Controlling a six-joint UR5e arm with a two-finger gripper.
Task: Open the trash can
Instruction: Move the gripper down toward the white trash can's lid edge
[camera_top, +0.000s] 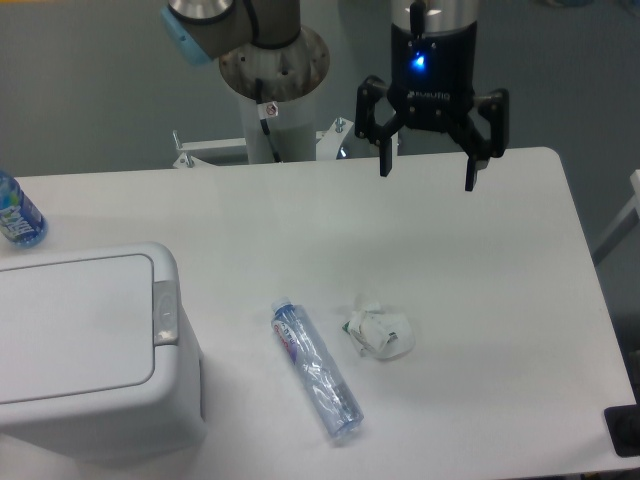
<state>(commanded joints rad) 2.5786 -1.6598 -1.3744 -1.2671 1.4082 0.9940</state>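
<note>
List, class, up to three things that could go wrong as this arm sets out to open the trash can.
1. The tool hangs open, far from the trash can; its sweep across could knock the lying bottle or crumpled wrapper.
2. The grey push-button is small and sits on the rim; a wide-open finger may miss it and press the closed lid instead.
3. The can stands at the table edge; a hard push might shift it.
</note>
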